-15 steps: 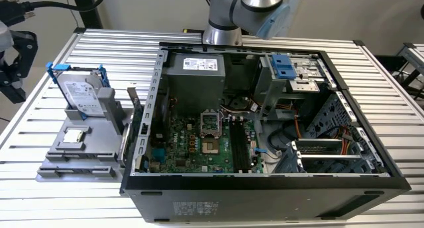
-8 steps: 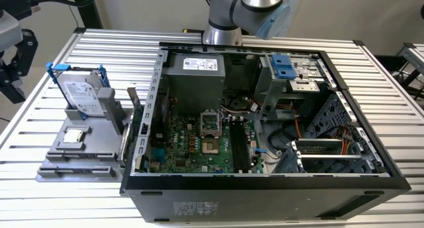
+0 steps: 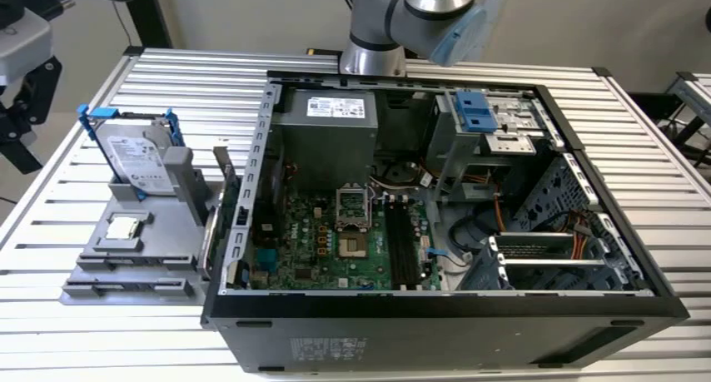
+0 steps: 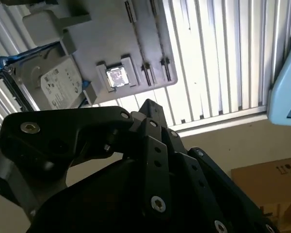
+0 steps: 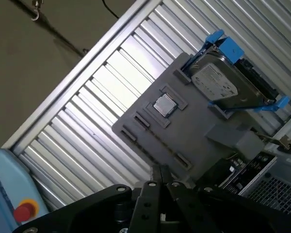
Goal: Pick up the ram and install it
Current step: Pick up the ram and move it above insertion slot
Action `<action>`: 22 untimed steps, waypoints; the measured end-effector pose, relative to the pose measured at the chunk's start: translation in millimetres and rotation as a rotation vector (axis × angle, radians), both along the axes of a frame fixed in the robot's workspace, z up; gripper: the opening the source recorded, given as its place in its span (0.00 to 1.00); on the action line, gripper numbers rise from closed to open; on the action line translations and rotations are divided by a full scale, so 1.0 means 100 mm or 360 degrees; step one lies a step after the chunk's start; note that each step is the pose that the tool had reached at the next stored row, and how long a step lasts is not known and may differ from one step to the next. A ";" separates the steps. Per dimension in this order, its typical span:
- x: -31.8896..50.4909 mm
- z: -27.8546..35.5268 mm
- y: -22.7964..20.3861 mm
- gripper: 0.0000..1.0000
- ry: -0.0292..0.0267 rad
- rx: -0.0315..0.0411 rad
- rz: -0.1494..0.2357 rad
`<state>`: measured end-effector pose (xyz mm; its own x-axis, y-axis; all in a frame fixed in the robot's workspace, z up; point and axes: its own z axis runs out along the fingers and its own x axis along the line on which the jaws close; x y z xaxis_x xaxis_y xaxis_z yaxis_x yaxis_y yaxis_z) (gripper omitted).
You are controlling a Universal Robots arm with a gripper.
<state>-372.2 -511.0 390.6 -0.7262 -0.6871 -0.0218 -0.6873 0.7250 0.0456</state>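
Note:
The ram (image 5: pixel 243 171) appears as thin sticks standing on edge in the grey holder's (image 5: pixel 203 121) long, narrow slots. In the exterior view it sits in the long, low slots at the holder's front. My gripper (image 5: pixel 160 170) hangs high above the holder, well apart from the ram, its black fingertips pressed together with nothing between them. The second wrist view shows the gripper (image 4: pixel 148 104) from the side. The motherboard's long black memory slots (image 3: pixel 400 240) lie inside the open case.
The holder also carries a silver hard drive in a blue bracket (image 3: pixel 139 153) and a small square CPU chip (image 3: pixel 125 226). The open computer case (image 3: pixel 444 307) stands on a slatted metal table (image 3: pixel 67 332). The arm's base (image 3: pixel 372 57) stands behind the case.

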 end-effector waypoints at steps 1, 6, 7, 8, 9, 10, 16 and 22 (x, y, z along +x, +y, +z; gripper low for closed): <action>0.000 0.000 0.000 0.00 0.00001 0.0000 0.0029; 0.000 0.000 0.000 0.00 0.00000 0.0000 0.0173; 0.000 0.000 0.000 0.00 0.00000 0.0000 0.0205; 0.000 0.000 0.000 0.00 0.00000 0.0000 0.0231; 0.000 0.000 0.000 0.00 0.00000 0.0000 0.0260; 0.000 0.000 0.000 0.00 0.00001 0.0000 0.0289; 0.000 0.000 0.000 0.00 0.00000 0.0000 0.0464; 0.000 0.000 0.000 0.00 0.00001 0.0000 0.0638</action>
